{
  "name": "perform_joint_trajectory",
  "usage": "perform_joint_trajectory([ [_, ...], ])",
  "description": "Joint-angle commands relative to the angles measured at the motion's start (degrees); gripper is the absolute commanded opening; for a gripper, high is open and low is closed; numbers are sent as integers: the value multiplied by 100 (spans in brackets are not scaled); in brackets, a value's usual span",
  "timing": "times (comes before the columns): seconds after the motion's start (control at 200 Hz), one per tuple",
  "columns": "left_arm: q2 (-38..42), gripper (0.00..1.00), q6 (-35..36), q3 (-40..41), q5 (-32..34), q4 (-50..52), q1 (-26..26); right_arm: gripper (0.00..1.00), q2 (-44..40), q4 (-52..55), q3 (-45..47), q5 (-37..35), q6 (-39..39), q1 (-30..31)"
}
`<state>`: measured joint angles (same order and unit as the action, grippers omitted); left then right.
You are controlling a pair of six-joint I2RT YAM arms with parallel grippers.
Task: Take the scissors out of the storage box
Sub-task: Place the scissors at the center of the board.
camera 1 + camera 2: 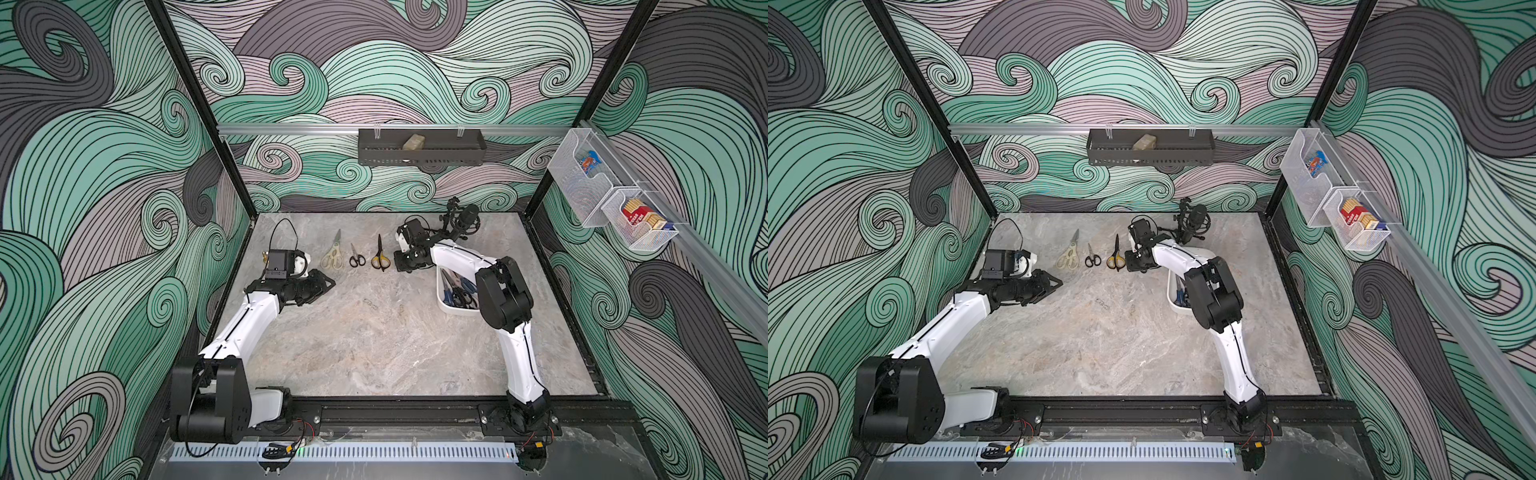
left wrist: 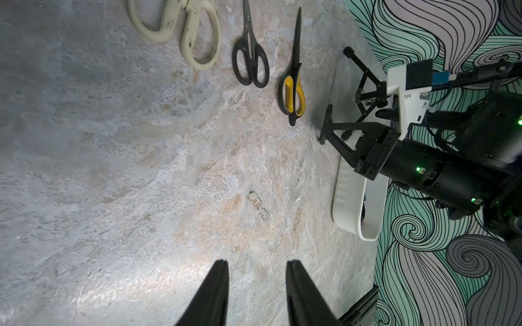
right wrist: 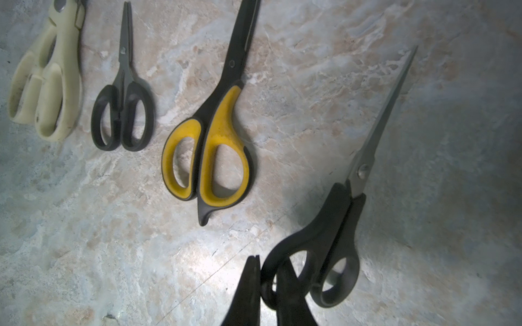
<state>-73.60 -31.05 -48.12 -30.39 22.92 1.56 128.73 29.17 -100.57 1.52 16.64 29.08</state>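
Both top views looked steeply down from the front onto the grey marbled counter. Each wrist camera hovered close above it, both catching the yellow-and-black-handled scissors.

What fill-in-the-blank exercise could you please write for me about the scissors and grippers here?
1. ____ pairs lie released in a row on the table: cream scissors, small black scissors, yellow-black scissors.
2. The right gripper is shut on the held scissors, whose handles are ____.
3. The left gripper has its jaws ____.
4. The storage box sits partly under the ____ arm.
Missing words: three; black; open; right.
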Motion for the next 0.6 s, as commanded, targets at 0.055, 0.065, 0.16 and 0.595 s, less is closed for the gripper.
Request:
perform_joint_trajectory([
  [0.055,98,37,149,-163,155,175,-49,6,307,204,-54,-73,-23,27],
  [0.065,104,37,151,-163,165,177,-50,6,310,203,-51,-82,-21,21],
  [0.16,131,37,172,-134,200,213,-51,10,302,202,-33,-103,-54,27],
  [0.595,126,37,133,-346,143,169,-66,45,231,444,-587,-126,-233,27],
])
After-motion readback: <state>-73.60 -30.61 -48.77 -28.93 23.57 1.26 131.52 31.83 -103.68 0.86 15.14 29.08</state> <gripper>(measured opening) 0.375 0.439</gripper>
